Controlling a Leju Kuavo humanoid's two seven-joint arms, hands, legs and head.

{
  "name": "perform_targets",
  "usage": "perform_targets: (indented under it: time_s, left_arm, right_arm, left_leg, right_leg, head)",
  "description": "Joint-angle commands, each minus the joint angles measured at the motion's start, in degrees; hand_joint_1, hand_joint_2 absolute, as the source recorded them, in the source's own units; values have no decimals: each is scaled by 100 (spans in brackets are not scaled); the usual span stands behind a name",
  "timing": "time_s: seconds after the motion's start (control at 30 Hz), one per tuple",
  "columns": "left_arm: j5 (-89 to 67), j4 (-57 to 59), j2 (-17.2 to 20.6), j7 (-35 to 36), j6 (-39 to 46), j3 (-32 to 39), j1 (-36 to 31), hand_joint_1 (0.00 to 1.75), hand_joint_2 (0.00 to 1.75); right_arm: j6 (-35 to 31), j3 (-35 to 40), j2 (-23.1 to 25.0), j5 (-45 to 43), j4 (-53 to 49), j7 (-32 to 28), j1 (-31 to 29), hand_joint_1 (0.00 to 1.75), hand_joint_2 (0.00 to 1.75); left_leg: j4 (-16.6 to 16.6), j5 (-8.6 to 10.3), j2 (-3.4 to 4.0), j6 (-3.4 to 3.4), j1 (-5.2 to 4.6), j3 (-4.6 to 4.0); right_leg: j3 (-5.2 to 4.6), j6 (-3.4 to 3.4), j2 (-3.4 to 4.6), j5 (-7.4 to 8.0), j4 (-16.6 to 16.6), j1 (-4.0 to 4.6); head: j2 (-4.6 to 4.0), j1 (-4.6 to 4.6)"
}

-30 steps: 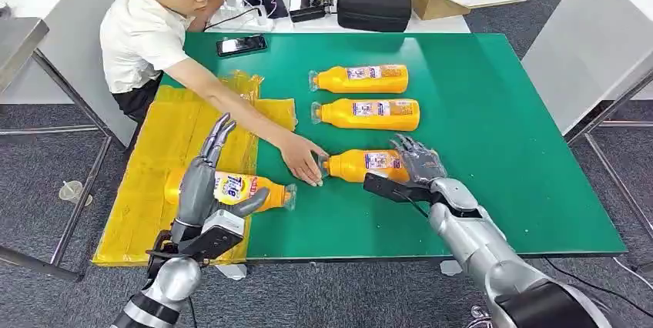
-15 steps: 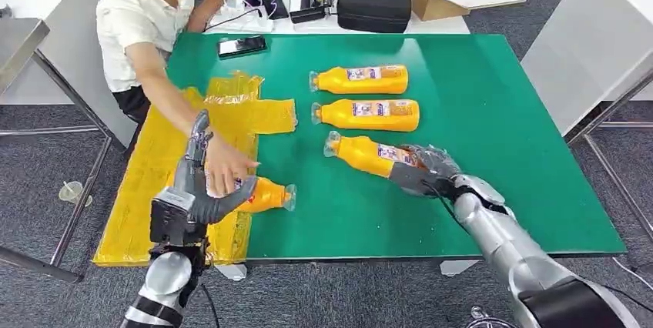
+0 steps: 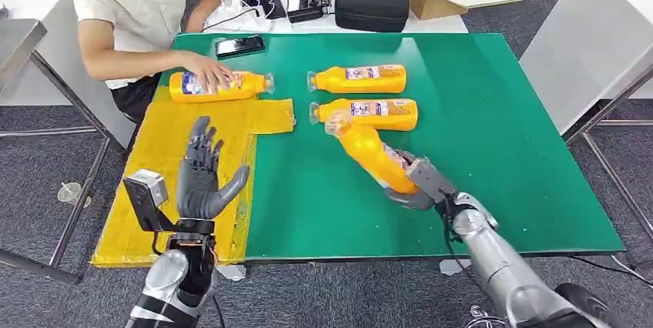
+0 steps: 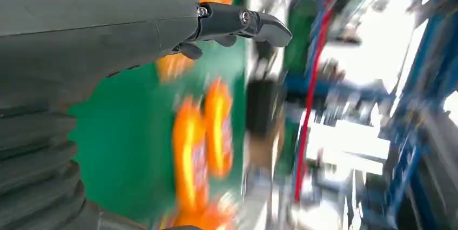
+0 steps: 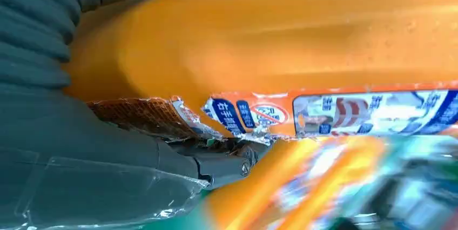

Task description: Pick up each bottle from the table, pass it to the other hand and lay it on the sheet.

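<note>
While one second ago the nearest bottle (image 3: pixel 372 156) lay flat on the green table (image 3: pixel 500 135) under the right hand (image 3: pixel 416 182), it is now lifted and tilted, cap end up, with the hand grasping its lower part. The left hand (image 3: pixel 202 182) has let go of its bottle and stands released, fingers apart, above the yellow sheet (image 3: pixel 177 151). A person's hand (image 3: pixel 209 75) has carried that bottle (image 3: pixel 219 85) to the sheet's far end. I judge the pick is done and the pass to the left hand comes next. Two bottles (image 3: pixel 362 95) wait on the table.
</note>
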Motion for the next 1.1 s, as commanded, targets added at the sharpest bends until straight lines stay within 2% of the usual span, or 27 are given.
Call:
perform_targets:
  time_s: [0.03, 0.13, 0.27, 0.47, 0.53, 0.57, 0.67, 0.83, 0.97, 1.1]
  left_arm:
    - [738, 1060, -2, 405, -638, -603, -324, 0, 175]
    - [967, 1747, 56, 480, -1368, -923, -669, 0, 175]
    - [999, 1857, 57, 440, -1411, -915, -724, 0, 175]
    - [999, 1851, 57, 439, -1409, -913, -727, 0, 175]
    - [842, 1886, 106, 416, -1456, -1035, -802, 0, 175]
    - [790, 2009, 107, 456, -1480, -1079, -878, 0, 175]
    - [832, 2223, 0, 319, -1706, -1033, -1036, 0, 175]
    - [420, 2314, -160, 140, -1253, -1053, -1317, 0, 175]
    - [168, 2464, -296, 55, -676, -904, -1511, 0, 175]
    - [73, 2507, -428, -85, -183, -730, -1581, 0, 175]
  right_arm:
    - [35, 31, 577, -156, -981, -84, 105, 175, 175]
    - [-7, 451, 952, -44, -1057, -143, -26, 175, 175]
    - [-39, 549, 971, -66, -1032, -149, -46, 175, 175]
    - [-39, 534, 921, -73, -1028, -178, -45, 175, 175]
    - [-14, 618, 1026, -103, -1031, -237, -46, 175, 175]
    - [9, 687, 1101, -100, -1034, -215, -53, 175, 175]
    - [201, 972, 1279, -216, -853, -194, -139, 175, 175]
    - [71, 1371, 1588, -216, -68, -161, -282, 175, 175]
    - [-271, 1728, 1620, 105, 80, -152, -312, 175, 175]
    - [-306, 1822, 1677, 57, 95, -131, -262, 175, 175]
  left_leg:
    - [3, -18, 11, -4, 5, 24]
    - [-2, -3, 10, -1, 2, 1]
    - [0, -12, 27, -3, 6, 2]
    - [0, -2, -1, 0, 3, -15]
    - [9, -20, 23, 1, 7, 10]
    - [0, -4, 12, -1, 2, -14]
    - [-1, -1, 6, -3, 3, -19]
    - [2, -4, 9, -3, 8, -14]
    - [2, -1, 2, -1, 8, -18]
    - [3, -4, 0, 0, 7, -16]
  right_leg:
    - [23, -32, -2, -17, 1, 11]
    - [4, -16, 4, -7, -2, 3]
    - [7, -25, 17, -10, -1, 8]
    - [-8, -14, -7, -8, 0, 3]
    - [16, -31, 8, -18, 1, 10]
    - [-9, -16, 5, -7, 0, 3]
    - [-13, -16, 0, -5, 0, 3]
    - [-8, -19, 0, -7, 0, 9]
    - [-10, -13, -4, -6, 0, 7]
    - [-5, -16, -8, -9, 1, 7]
  head:
    - [0, 0]
    - [0, 2]
    - [0, 4]
    - [0, 2]
    - [0, 2]
    - [0, 4]
    - [0, 4]
    - [0, 2]
    - [0, 2]
    - [0, 2]
